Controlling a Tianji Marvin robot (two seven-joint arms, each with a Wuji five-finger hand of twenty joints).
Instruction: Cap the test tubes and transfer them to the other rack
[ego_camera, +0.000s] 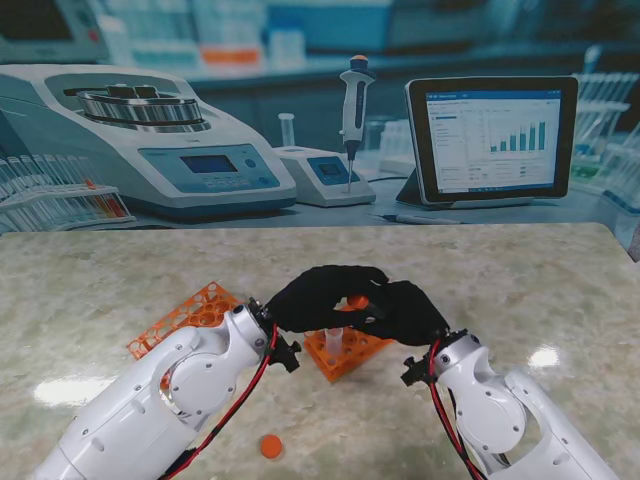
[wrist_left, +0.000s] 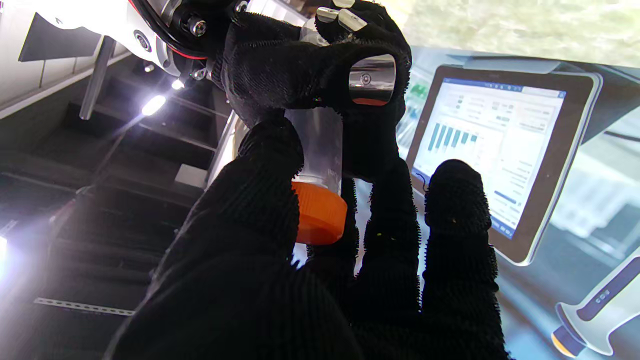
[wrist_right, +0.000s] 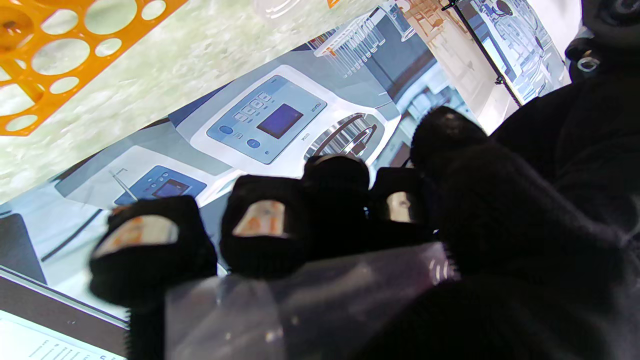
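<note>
Stand view: both hands meet above the middle of the table (ego_camera: 520, 290). Left hand (ego_camera: 318, 298) and right hand (ego_camera: 405, 312) are pressed close together, an orange cap (ego_camera: 356, 301) showing between them. Directly under them stands a small orange rack (ego_camera: 347, 352); a larger orange rack (ego_camera: 190, 318) lies to the left, partly hidden by the left forearm. A loose cap (ego_camera: 270, 446) sits on the table nearer to me, well apart from both racks.

Left wrist view: left hand (wrist_left: 310, 270) is grasping the orange cap (wrist_left: 319, 212) between thumb and fingers, the cap seated on the mouth of a clear test tube (wrist_left: 320, 145). Right hand (wrist_left: 310, 70) is wrapped around the tube's far end. Whether the cap is fully home cannot be told.

Right wrist view: right hand (wrist_right: 450, 260) is clenched around the clear tube (wrist_right: 300, 305), fingers curled over it, thumb on the opposite side. The small rack (wrist_right: 55, 55) shows at the upper left.

Risks, as I judge them: the cap going on skewed if the two hands are not in line, so it jams or pops off; the smooth tube slipping or turning in the right hand under pressing force; a dropped tube striking the small rack beneath.

Pose: both forearms angle inward, wrists raised, fingers facing each other.
</note>
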